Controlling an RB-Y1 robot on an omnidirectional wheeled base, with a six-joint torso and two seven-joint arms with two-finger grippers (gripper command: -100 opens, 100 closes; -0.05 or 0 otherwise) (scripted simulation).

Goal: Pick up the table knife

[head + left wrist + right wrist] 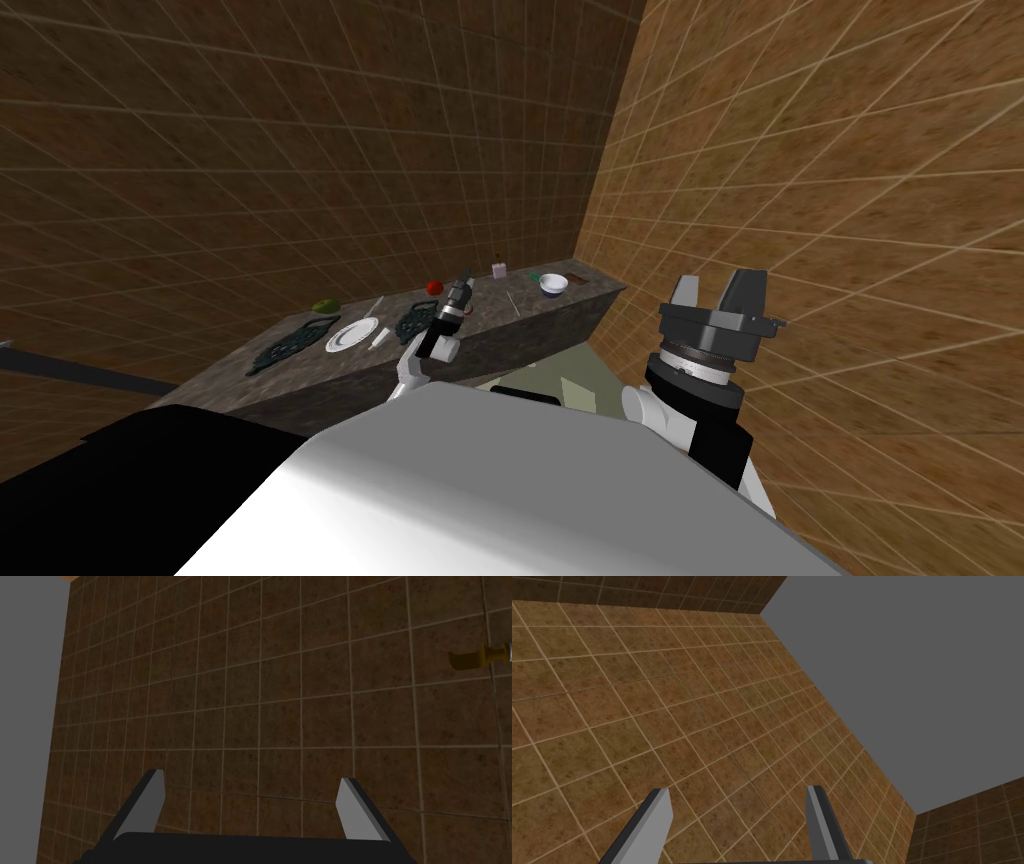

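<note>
Table knife point(378, 338), seemingly the slim pale piece on the dark counter point(530, 325) between the left pincer and the white bowl point(350, 335), lies near the left pincer point(462, 287), off to its right (fingers spread wide, holding nothing), while the right pincer point(718, 290), raised well apart, is likewise spread and empty.
</note>
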